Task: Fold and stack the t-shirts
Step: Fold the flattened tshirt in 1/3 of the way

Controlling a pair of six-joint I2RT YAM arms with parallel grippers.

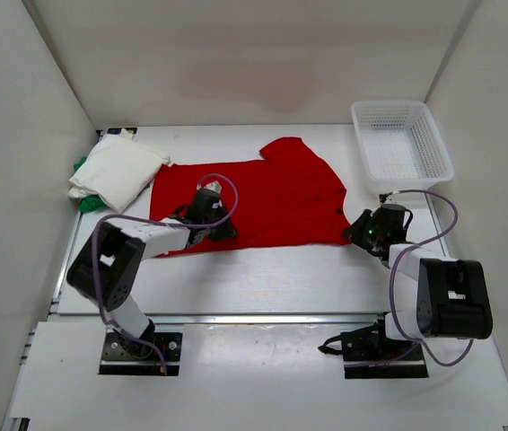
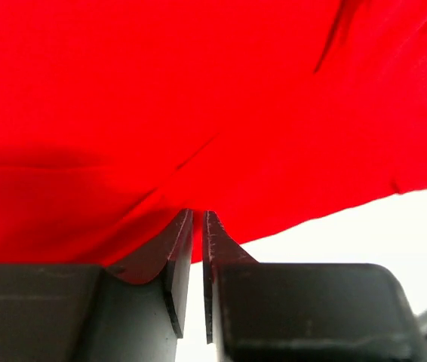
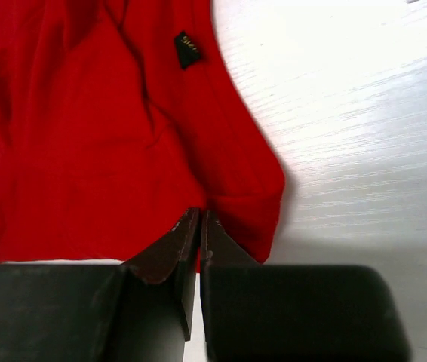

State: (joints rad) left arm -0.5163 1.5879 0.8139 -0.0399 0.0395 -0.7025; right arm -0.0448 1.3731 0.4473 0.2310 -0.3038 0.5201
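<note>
The red t-shirt (image 1: 263, 193) lies spread out across the middle of the table. My left gripper (image 1: 221, 231) sits at its near edge on the left, and in the left wrist view its jaws (image 2: 197, 213) are nearly shut just over the hem of the red cloth (image 2: 198, 113). My right gripper (image 1: 358, 232) is at the shirt's near right corner. There its jaws (image 3: 200, 213) are shut on a fold of the red fabric (image 3: 108, 151). At the far left, the white t-shirt (image 1: 119, 171) lies folded on top of the green one (image 1: 83, 203).
A white mesh basket (image 1: 400, 144) stands at the back right of the table. White walls close the table in on three sides. A small black label (image 3: 187, 50) shows on the red cloth in the right wrist view.
</note>
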